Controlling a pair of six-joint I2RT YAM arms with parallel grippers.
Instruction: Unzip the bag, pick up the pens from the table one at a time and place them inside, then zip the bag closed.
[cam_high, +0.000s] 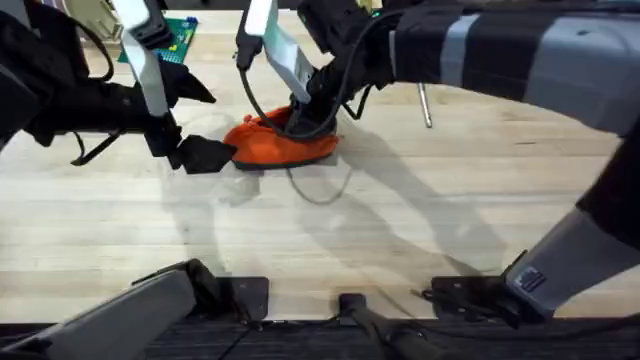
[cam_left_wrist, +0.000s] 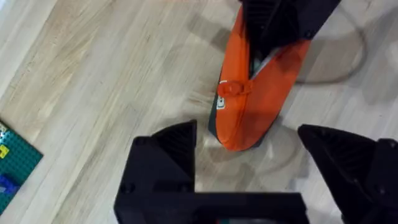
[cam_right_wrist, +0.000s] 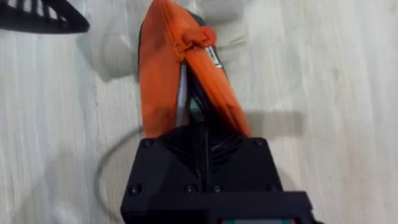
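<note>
Orange bag (cam_high: 285, 143) unzipped on table (cam_high: 330, 240), right gripper (cam_right_wrist: 200, 121) clenched inside its opening, left gripper (cam_left_wrist: 249, 158) spread beside it

we cannot see the right pincer (cam_right_wrist: 202, 115) fingertips, they are hidden inside the bag (cam_right_wrist: 180, 81); its far end is covered.

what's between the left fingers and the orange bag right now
Nothing visible. The left gripper is open, with bare table between it and the bag's near end. The right gripper is at the bag's far end.
</note>
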